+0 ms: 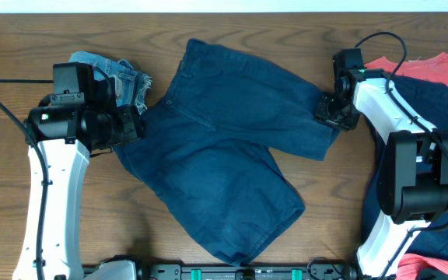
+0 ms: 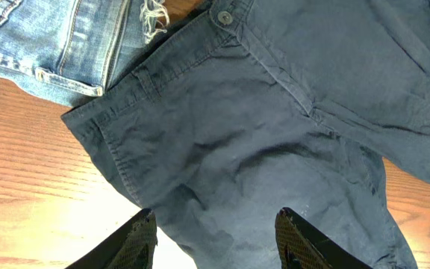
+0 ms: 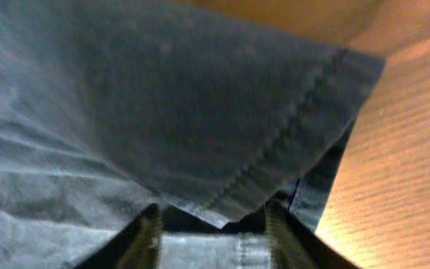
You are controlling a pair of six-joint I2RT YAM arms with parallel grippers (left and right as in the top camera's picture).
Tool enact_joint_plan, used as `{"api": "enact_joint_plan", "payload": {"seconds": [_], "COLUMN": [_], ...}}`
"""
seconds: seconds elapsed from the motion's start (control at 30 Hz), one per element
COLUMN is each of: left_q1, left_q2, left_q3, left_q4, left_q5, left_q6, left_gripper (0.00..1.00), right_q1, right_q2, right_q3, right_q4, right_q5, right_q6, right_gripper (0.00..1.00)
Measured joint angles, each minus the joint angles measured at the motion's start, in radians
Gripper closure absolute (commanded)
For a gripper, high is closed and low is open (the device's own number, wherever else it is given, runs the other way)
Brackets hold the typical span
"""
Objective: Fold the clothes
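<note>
Left gripper (image 2: pixel 215 243) first: jaws wide, nothing pinched, hovering high over the navy shorts (image 1: pixel 224 148) just inside the waistband (image 2: pixel 140 75) corner, prob. just waiting there. Right gripper (image 3: pixel 209 235): jaws apart too, w/ the leg hem (image 3: pixel 290 142) corner sitting btwn them, not clamped as far as the blurry wrist view shows. Makes sense: only the right claw is working the cloth, straightening the leg hem. Shorts lie open in the middle of the table (image 1: pixel 22 202), one leg angled toward the near edge, no fold made yet. Waist edge lies against the denim shorts (image 1: pixel 119 74), so a careless pinch could snag both. Coral shirt (image 1: pixel 434 66) sits well right, out of the way.
</note>
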Motion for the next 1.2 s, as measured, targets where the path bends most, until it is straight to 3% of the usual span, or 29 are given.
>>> {"api": "enact_joint_plan", "payload": {"seconds": [0.17,0.3,0.73,0.77,0.8,0.83,0.87,0.93,1.03,1.2], "left_q1": [0.0,0.0,0.0,0.0,0.0,0.0,0.0,0.0,0.0,0.0], "left_q2": [0.0,0.0,0.0,0.0,0.0,0.0,0.0,0.0,0.0,0.0], "left_q3": [0.0,0.0,0.0,0.0,0.0,0.0,0.0,0.0,0.0,0.0], "left_q4": [0.001,0.0,0.0,0.0,0.0,0.0,0.0,0.001,0.0,0.0], "left_q5": [0.0,0.0,0.0,0.0,0.0,0.0,0.0,0.0,0.0,0.0], "left_q6": [0.0,0.0,0.0,0.0,0.0,0.0,0.0,0.0,-0.001,-0.003], "left_gripper": [0.47,0.47,0.47,0.47,0.47,0.47,0.46,0.43,0.41,0.41], "right_q1": [0.0,0.0,-0.058,-0.079,-0.102,-0.125,-0.152,-0.204,-0.278,-0.34], "right_q2": [0.0,0.0,0.0,0.0,0.0,0.0,0.0,-0.001,-0.008,-0.024], "right_q3": [0.0,0.0,0.001,0.001,0.002,0.002,0.002,0.003,0.003,0.004], "right_q4": [0.022,0.061,0.352,0.381,0.412,0.436,0.464,0.517,0.519,0.378], "right_q5": [-0.006,-0.006,-0.021,-0.026,-0.033,-0.041,-0.057,-0.104,-0.2,-0.355], "right_q6": [0.004,0.007,0.015,0.018,0.023,0.025,0.03,0.035,0.021,-0.041], "right_gripper": [0.75,0.99,0.99,0.96,0.74,0.41,0.27,0.25,0.39,0.4]}}
